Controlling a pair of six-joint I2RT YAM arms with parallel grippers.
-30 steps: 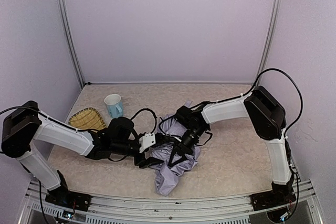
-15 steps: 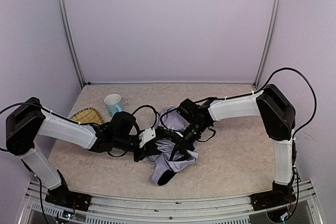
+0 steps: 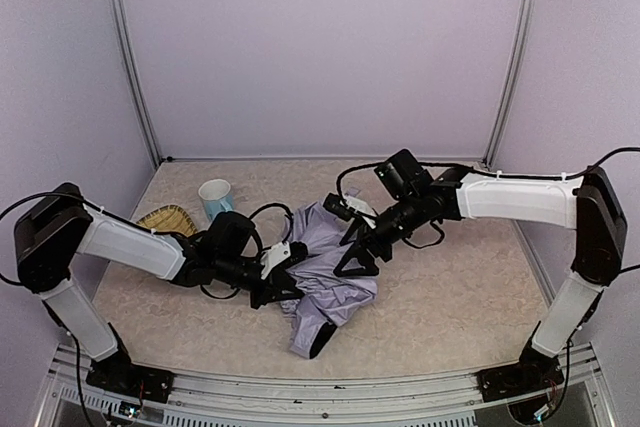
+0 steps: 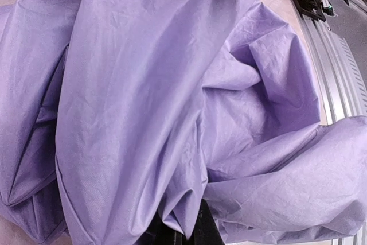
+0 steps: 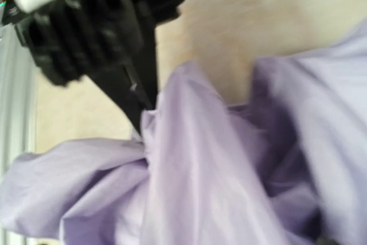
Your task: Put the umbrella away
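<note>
Your left gripper [image 3: 284, 280] is pinched on the umbrella [image 3: 330, 282] fabric; right gripper [image 3: 356, 259] looks spread wide, empty; bunch folds inward slowly

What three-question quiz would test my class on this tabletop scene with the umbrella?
1. True or false: the crumpled pale lavender fabric umbrella is neatly folded shut.
2. Which item stands nearest the yellow woven basket tray?
A. pale blue ceramic mug
B. red plastic bowl
C. green glass bottle
3. Short answer: which arm's end effector is nearer the mug?

Key
1. False: the fabric lies loose and rumpled on the table.
2. A
3. The left end effector, at the umbrella's left edge.
</note>
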